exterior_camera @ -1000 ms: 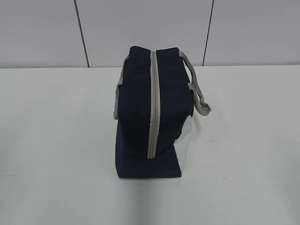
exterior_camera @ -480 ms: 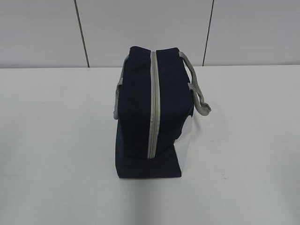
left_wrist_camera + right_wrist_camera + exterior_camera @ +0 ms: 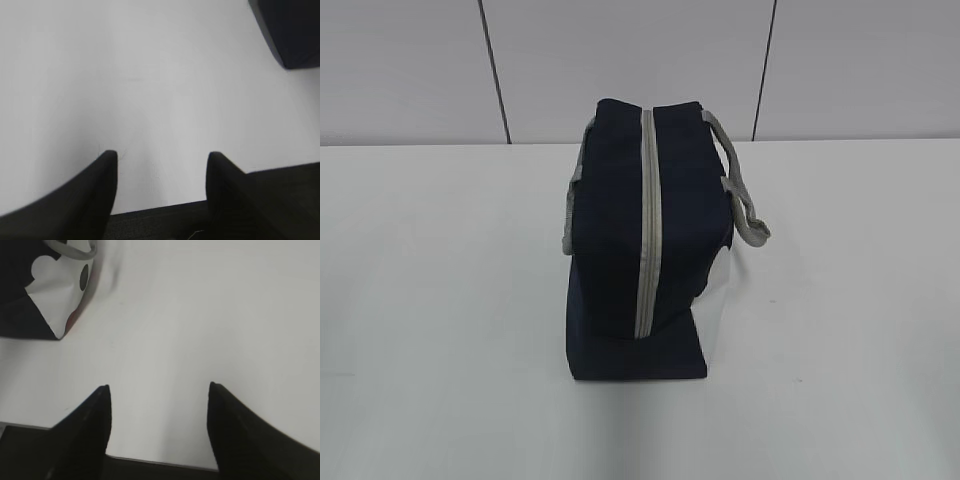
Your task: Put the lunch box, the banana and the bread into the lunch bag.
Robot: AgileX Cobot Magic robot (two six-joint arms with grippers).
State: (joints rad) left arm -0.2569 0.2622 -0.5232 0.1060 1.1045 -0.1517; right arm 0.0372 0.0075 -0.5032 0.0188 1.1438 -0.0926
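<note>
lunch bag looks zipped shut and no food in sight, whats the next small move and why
Probably bring the open left gripper toward the lunch bag to reach its zipper: the grey zipper runs closed along the top, both grippers hang empty over the table, so nothing can go in yet.

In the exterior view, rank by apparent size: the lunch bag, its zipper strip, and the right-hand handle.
1. Lunch bag, by far the largest.
2. Zipper strip, running nearly the bag's whole length.
3. Right-hand handle. It sits farther back than the zipper's near end, so the gap may be exaggerated.
</note>
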